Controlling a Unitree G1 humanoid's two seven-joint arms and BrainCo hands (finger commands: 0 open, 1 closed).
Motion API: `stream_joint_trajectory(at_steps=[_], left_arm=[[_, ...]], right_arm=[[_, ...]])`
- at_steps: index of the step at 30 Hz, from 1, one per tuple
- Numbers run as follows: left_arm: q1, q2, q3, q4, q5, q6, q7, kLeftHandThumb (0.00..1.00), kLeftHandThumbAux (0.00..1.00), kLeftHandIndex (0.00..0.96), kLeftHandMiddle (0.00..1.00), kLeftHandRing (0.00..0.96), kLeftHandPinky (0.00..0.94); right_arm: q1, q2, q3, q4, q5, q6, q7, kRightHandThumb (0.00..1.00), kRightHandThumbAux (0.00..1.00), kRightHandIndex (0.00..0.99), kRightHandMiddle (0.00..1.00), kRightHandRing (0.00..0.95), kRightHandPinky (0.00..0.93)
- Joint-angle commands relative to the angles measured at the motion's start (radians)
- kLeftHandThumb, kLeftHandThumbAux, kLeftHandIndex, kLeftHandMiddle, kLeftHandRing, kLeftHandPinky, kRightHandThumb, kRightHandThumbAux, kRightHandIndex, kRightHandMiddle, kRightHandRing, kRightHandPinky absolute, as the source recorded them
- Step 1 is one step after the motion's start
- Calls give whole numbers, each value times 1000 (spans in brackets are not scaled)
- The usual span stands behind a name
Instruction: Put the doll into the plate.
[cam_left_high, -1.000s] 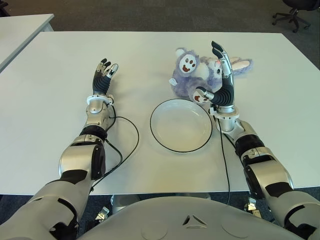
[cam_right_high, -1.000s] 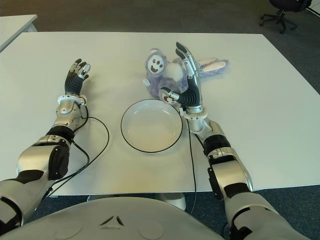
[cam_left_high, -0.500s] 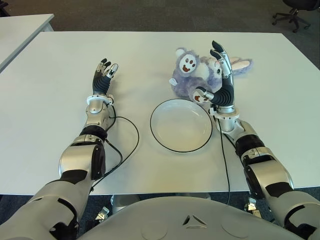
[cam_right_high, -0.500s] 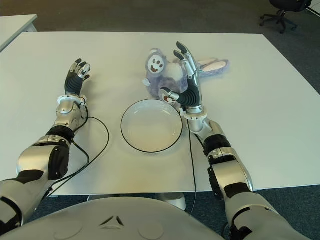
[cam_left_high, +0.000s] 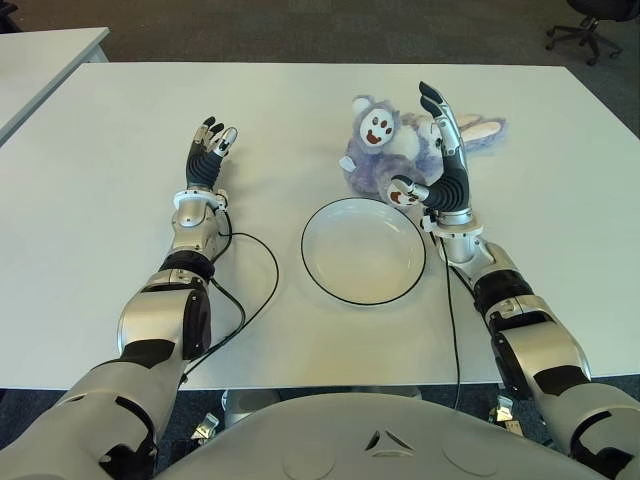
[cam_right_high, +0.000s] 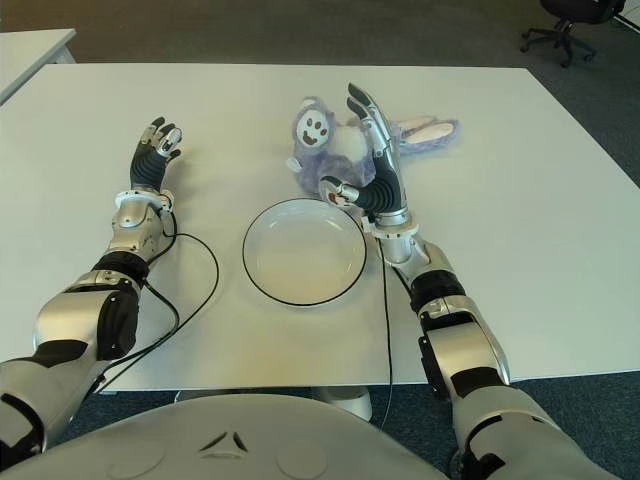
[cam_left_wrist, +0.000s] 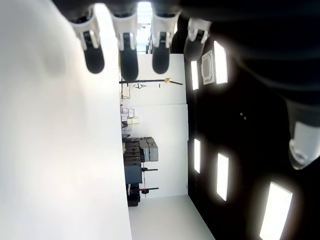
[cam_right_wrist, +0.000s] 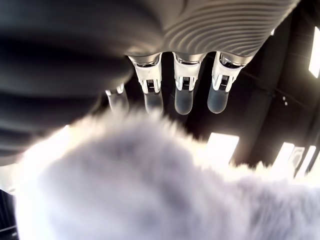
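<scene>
The doll (cam_left_high: 385, 140) is a fluffy purple plush with a white face and long pale ears, lying on the white table (cam_left_high: 300, 110) just beyond the plate. The white plate (cam_left_high: 330, 270) with a dark rim lies near the table's middle and holds nothing. My right hand (cam_left_high: 440, 145) stands upright against the doll's right side, fingers straight and spread, thumb near the plate's far right rim. In the right wrist view the fur (cam_right_wrist: 140, 190) fills the space under the extended fingers (cam_right_wrist: 182, 95). My left hand (cam_left_high: 208, 150) is open, well left of the plate.
A black cable (cam_left_high: 255, 280) loops on the table between my left forearm and the plate. Another cable (cam_left_high: 450, 320) runs along my right forearm. A second table (cam_left_high: 40, 50) stands at the far left, and an office chair (cam_left_high: 590, 25) at the far right.
My right hand has shifted slightly towards the doll, its fingers tilting a little. The doll, plate and left hand have not moved.
</scene>
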Motion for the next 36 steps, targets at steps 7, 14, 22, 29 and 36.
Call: stream_joint_trajectory(at_steps=[7, 14, 22, 29, 36], left_arm=[[105, -15, 11, 65, -8, 68, -33, 0, 466, 0, 121, 140, 122], [105, -13, 12, 64, -9, 67, -30, 0, 463, 0, 122, 140, 134], [107, -8, 13, 64, -9, 64, -28, 0, 471, 0, 135, 155, 156], [108, -5, 13, 65, -10, 61, -33, 0, 470, 6, 135, 153, 172], [106, -2, 12, 65, -9, 62, -32, 0, 471, 4, 142, 164, 188]], right_arm=[[289, 49, -32, 97, 227, 6, 173, 200, 425, 50, 102, 78, 80], [350, 91, -59, 3, 159, -3, 125, 155, 402, 47, 107, 80, 90], [393, 141, -80, -3, 111, -115, 92, 222, 392, 54, 118, 85, 64], [385, 204, -159, 29, 73, -215, 47, 344, 416, 76, 126, 89, 96], [419, 320, -215, 43, 81, -282, 26, 407, 498, 145, 173, 133, 139]])
